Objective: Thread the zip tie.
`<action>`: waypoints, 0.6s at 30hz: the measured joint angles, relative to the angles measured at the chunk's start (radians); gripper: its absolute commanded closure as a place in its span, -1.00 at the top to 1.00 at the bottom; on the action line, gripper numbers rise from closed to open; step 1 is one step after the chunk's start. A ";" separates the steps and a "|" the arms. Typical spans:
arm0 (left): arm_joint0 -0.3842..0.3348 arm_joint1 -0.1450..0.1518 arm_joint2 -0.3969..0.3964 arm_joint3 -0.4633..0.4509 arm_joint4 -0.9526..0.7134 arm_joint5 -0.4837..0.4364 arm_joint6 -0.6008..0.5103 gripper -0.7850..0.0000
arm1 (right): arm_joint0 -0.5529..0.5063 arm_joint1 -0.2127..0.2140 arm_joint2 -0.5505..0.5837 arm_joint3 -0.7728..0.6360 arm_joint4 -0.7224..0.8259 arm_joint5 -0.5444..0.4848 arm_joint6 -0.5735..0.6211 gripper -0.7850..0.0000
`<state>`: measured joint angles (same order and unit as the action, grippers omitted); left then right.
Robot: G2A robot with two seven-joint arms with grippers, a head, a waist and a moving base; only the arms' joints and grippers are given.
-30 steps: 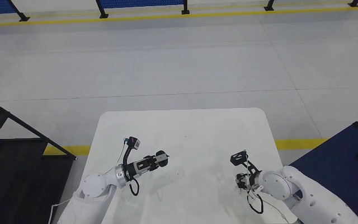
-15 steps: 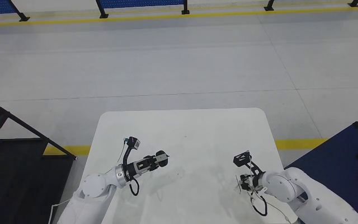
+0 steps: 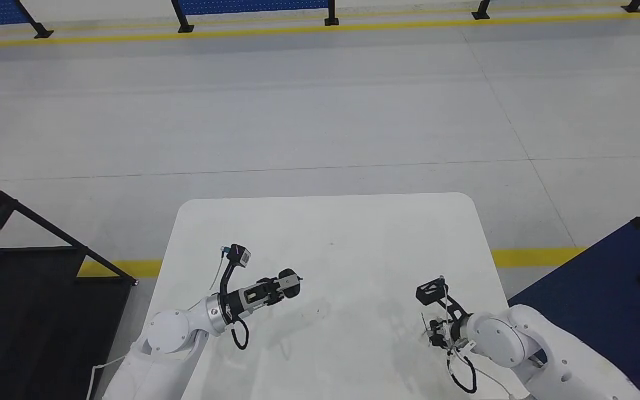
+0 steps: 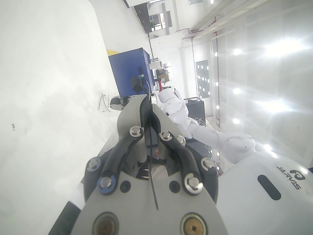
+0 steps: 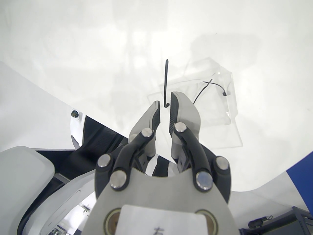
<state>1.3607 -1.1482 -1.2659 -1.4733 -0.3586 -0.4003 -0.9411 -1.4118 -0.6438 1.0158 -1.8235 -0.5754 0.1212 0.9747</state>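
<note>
Black zip tie [image 4: 147, 123] sits clamped in the left gripper [image 4: 148, 103]. Right gripper [image 5: 165, 99] gapes slightly, second tie [image 5: 166, 79] at its tips.

Arms: white rounded shells on the left arm [image 3: 165, 335] and the right arm [image 3: 515, 345].
Grippers: left gripper [image 4: 146, 103] and right gripper [image 5: 165, 101] alike, with grey fingers [image 5: 188, 108], black ribbed pads [image 5: 156, 118], black linkage bars [image 5: 188, 145], silver screws [image 5: 205, 179].
Cables: black cable [image 3: 238, 337] looping at the wrist.

You have the white table [image 3: 330, 230] on a pale grey floor [image 3: 300, 110] with yellow lines [image 3: 300, 28], a blue cabinet [image 4: 129, 62] near it.
</note>
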 measured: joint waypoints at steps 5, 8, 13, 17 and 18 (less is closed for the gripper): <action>0.000 0.000 0.000 0.000 0.000 0.000 0.000 -1.00 | 0.007 -0.009 -0.009 0.008 -0.001 0.003 0.002 -0.71; 0.000 0.000 0.000 0.000 0.000 0.000 0.000 -1.00 | 0.010 -0.014 -0.012 0.011 -0.001 0.001 0.002 -0.67; 0.000 0.000 0.000 0.000 0.000 0.000 0.000 -1.00 | 0.012 -0.021 -0.015 0.017 -0.009 0.003 0.003 -0.70; 0.000 0.000 0.000 0.000 0.000 0.000 0.000 -1.00 | 0.013 -0.026 -0.015 0.021 -0.015 0.005 0.003 -0.76; 0.000 0.000 0.000 0.000 0.000 0.000 0.000 -1.00 | 0.013 -0.027 -0.015 0.022 -0.017 0.006 0.003 -0.77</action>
<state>1.3607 -1.1482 -1.2659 -1.4733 -0.3586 -0.4003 -0.9411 -1.3989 -0.6712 1.0012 -1.8017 -0.5923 0.1271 0.9774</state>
